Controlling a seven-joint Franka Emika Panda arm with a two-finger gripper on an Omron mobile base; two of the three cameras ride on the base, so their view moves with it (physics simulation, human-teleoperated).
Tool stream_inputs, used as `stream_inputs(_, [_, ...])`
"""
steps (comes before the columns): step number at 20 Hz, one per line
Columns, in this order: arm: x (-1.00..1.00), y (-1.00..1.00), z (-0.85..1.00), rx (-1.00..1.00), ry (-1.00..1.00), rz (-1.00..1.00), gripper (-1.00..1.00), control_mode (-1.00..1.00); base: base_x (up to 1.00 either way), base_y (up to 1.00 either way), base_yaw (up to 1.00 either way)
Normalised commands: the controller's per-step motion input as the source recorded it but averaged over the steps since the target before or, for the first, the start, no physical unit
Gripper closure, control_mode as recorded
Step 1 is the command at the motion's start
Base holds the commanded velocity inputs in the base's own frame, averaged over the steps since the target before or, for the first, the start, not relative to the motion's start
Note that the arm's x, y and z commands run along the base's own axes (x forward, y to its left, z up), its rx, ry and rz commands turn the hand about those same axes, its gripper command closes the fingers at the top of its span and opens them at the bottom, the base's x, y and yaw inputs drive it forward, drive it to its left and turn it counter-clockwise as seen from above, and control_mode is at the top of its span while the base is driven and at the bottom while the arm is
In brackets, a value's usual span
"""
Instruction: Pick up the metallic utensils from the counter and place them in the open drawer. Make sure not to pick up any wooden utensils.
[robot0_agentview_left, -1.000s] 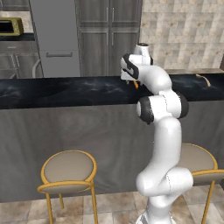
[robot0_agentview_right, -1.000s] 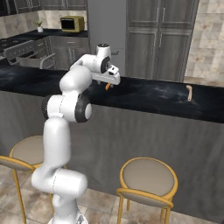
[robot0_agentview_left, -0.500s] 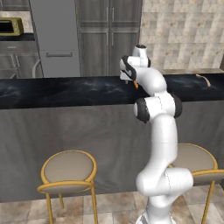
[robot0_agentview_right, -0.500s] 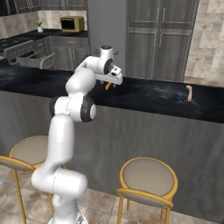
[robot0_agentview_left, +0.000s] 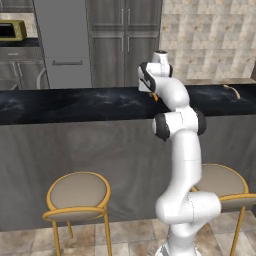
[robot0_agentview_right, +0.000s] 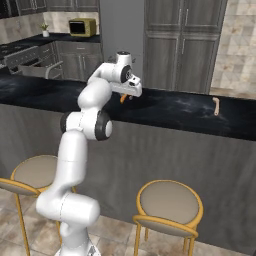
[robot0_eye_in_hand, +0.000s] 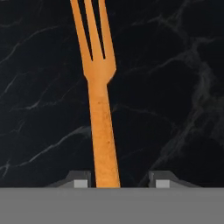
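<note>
Orange fork (robot0_eye_in_hand: 99, 105) lay on the counter (robot0_eye_in_hand: 175, 87) between my gripper's (robot0_eye_in_hand: 119, 180) part-open fingers, not yet lifted.

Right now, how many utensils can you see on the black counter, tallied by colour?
Orange fork: 1
Tan-brown utensil: 1
Total: 2, both lying on the counter; the fork's handle runs between the gripper fingertips.

Orange fork (robot0_eye_in_hand: 99, 87) tines' tips cut off
</note>
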Motion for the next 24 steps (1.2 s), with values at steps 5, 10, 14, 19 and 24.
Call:
stream_inputs(5, [-0.02, 0.00, -0.36, 0.00, -0.05, 0.00, 1.00, -1.00, 0.00, 0.00, 0.00])
stream_inputs(10, [-0.08, 0.14, -0.32, 0.00, -0.26, 0.00, 1.00, -1.00, 0.00, 0.00, 0.00])
stream_inputs(14, [-0.34, 0.26, -0.08, -0.05, -0.49, 0.00, 1.00, -1.00, 0.00, 0.00, 0.00])
stream_inputs(19, [-0.82, 0.38, -0.26, -0.14, -0.62, 0.00, 1.00, -1.00, 0.00, 0.00, 0.00])
stream_inputs(24, [-1.00, 0.22, -0.09, -0.09, -0.54, 0.00, 1.00, -1.00, 0.00, 0.00, 0.00])
